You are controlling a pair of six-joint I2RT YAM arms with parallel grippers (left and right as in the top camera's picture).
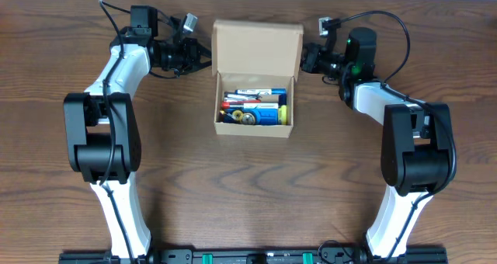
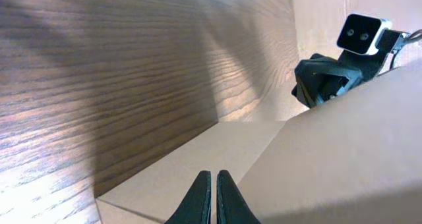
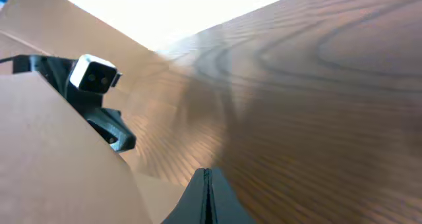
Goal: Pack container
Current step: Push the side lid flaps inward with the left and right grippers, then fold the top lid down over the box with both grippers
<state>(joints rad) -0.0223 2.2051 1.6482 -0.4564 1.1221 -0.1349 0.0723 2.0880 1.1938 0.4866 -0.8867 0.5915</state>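
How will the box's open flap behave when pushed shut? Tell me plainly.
The flap is thin cardboard hinged along one crease, so it will likely swing over rather than buckle. The container looks light even filled with pens, so it may slide on the smooth table.

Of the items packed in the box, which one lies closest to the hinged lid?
The blue-and-white one, lying crosswise along the back wall of the container, right under the raised lid. The rest lie in front of it.
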